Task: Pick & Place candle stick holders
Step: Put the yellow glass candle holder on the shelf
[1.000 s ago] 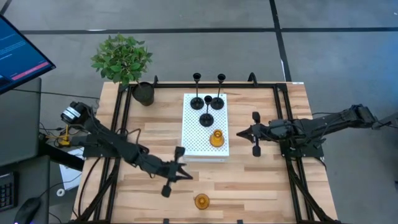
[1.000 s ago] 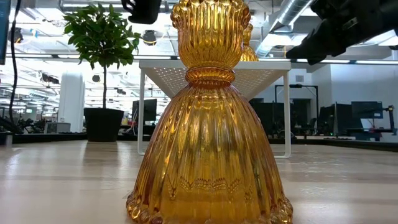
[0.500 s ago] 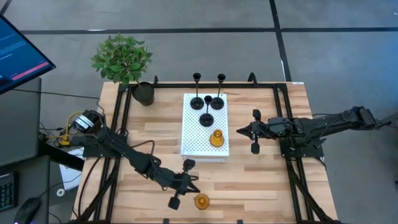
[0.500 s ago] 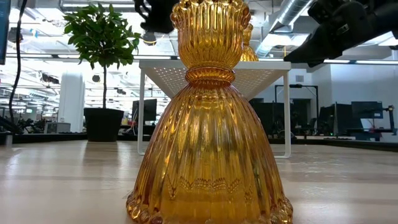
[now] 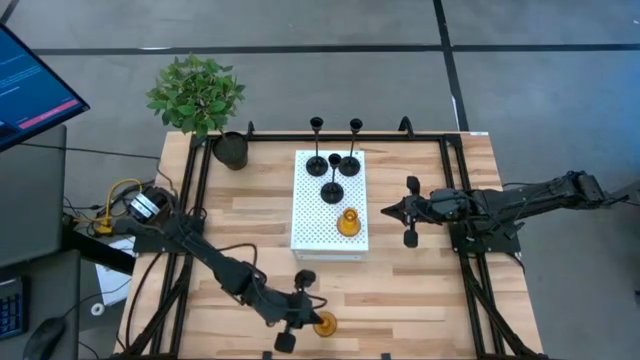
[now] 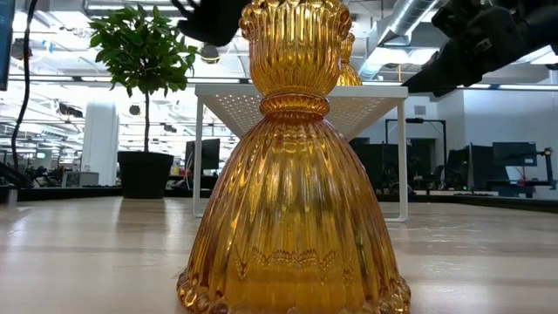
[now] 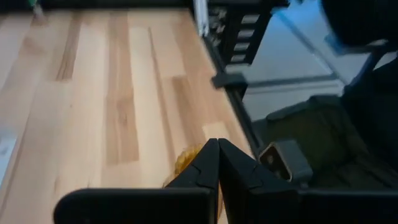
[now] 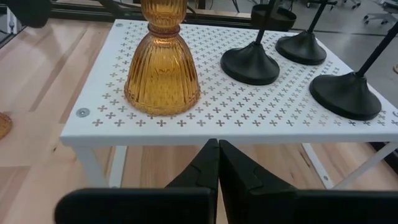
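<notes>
One amber holder [image 5: 324,323] stands upright on its base on the wood table near the front edge; it fills the low view [image 6: 295,174]. My left gripper [image 5: 312,318], shut, is just to its left and shows high beside its cup in the low view [image 6: 209,16]. In the left wrist view the holder [image 7: 185,163] shows just past the fingertips [image 7: 217,144]. A white perforated stand [image 5: 312,225] carries the second amber holder [image 5: 348,222] and three black holders [image 5: 332,190]. My right gripper [image 5: 385,212], shut and empty, hovers right of the stand. My left gripper has its shut fingertips at the left side of the amber holder on the table, near its upper part. I cannot tell whether they touch it. The holder stands upright on the table.
A black pot [image 5: 231,150] with a green plant [image 5: 195,92] stands at the table's far left corner. Black frame rails [image 5: 200,190] run along the left, right and far sides. Bare wood [image 5: 420,290] lies right of the near holder.
My left gripper has travelled toward the table's near edge and to the right, from beside the stand's near left corner to the amber holder on the table. Its fingers have stayed shut. The holder has not moved.
</notes>
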